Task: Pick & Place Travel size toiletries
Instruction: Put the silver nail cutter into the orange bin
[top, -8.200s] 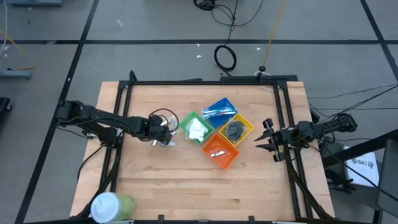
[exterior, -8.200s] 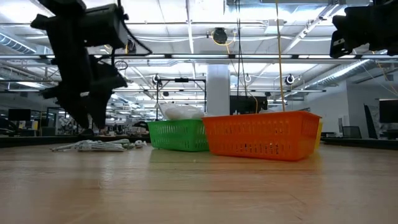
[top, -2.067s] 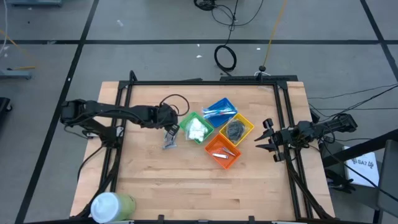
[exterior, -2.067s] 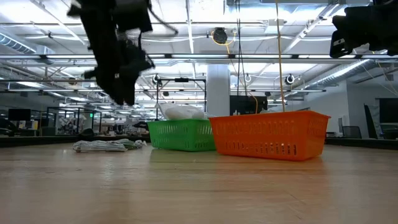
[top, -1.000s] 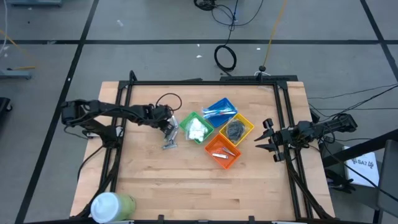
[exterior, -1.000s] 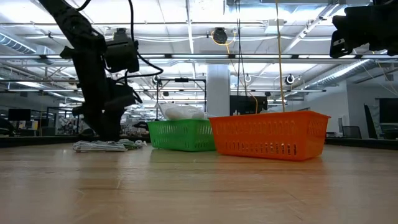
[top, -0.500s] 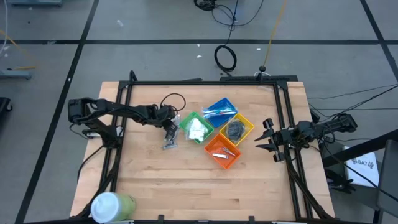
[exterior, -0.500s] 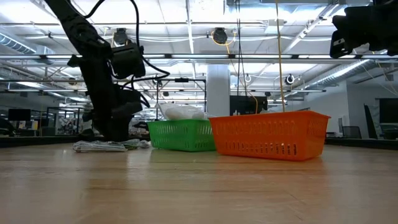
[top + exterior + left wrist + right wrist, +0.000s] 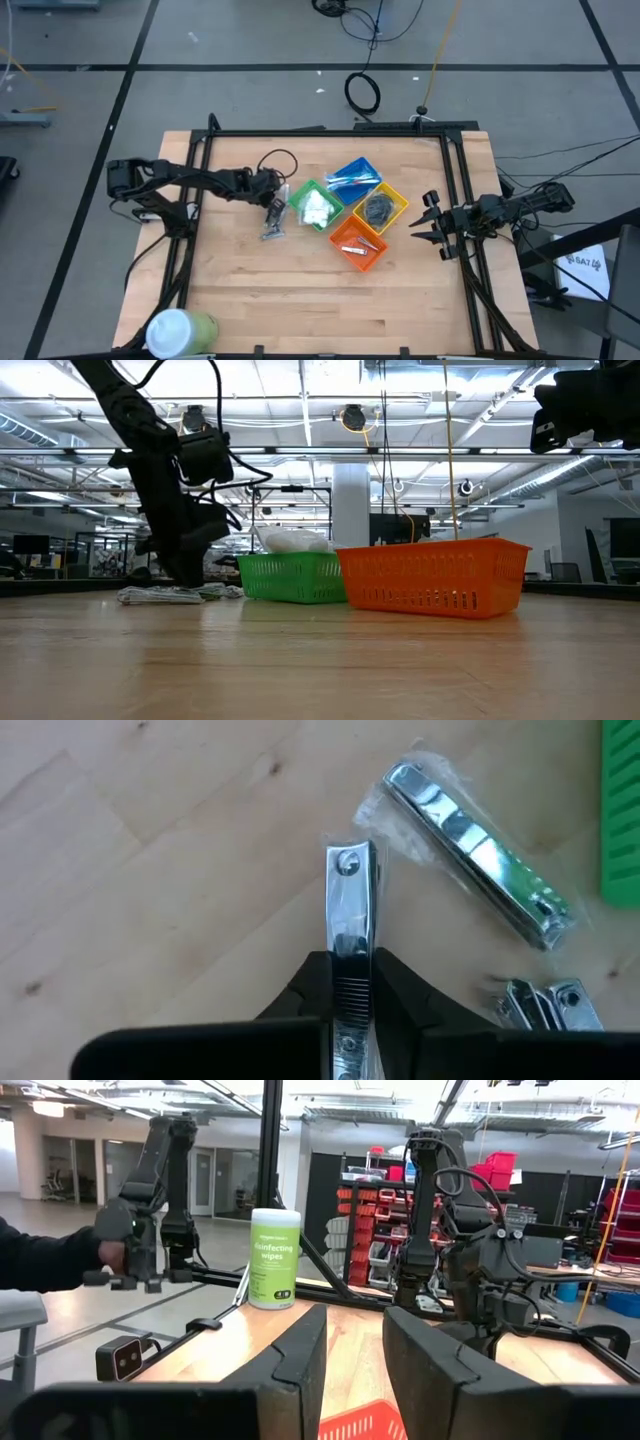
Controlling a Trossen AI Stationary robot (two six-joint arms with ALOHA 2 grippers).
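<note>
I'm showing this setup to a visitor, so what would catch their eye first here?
Four bright bins form a diamond at the table's middle, orange nearest the front. Just left of them, the left gripper is closed on a silver nail clipper, with a wrapped clipper lying beside it on the wood. The right gripper waits at the table's right edge.

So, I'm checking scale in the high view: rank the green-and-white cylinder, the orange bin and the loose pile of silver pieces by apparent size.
1. Orange bin and green-and-white cylinder: look much alike, so no ranking between them.
2. Loose silver pieces: clearly smallest.
</note>
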